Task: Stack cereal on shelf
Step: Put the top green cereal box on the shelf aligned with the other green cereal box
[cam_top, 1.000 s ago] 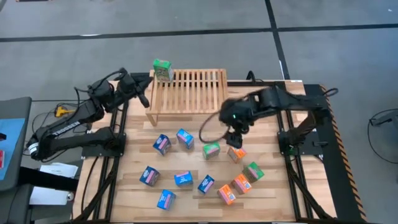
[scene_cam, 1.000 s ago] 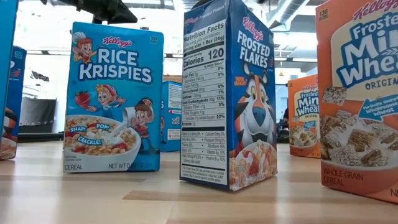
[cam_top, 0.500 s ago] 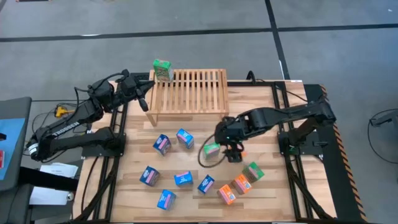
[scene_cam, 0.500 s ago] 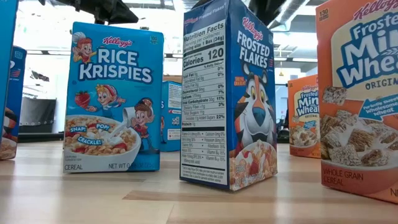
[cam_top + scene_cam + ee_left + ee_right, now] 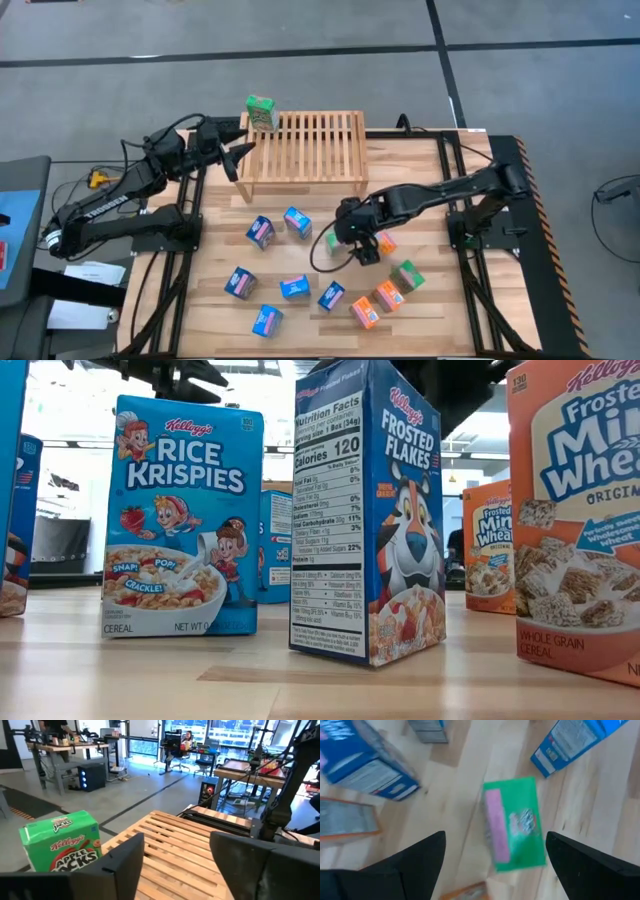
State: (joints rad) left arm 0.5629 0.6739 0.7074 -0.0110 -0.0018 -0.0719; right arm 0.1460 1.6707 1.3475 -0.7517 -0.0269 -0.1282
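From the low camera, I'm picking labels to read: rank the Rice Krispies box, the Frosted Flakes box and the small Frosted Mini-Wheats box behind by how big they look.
1. Frosted Flakes box
2. Rice Krispies box
3. small Frosted Mini-Wheats box

This is apparent size only: the Mini-Wheats box stands farther back, so nearness to the camera may explain the difference.

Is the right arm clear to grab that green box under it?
Probably yes: the right gripper is open above the green box, which stands upright between its fingers, apart from neighbouring boxes.
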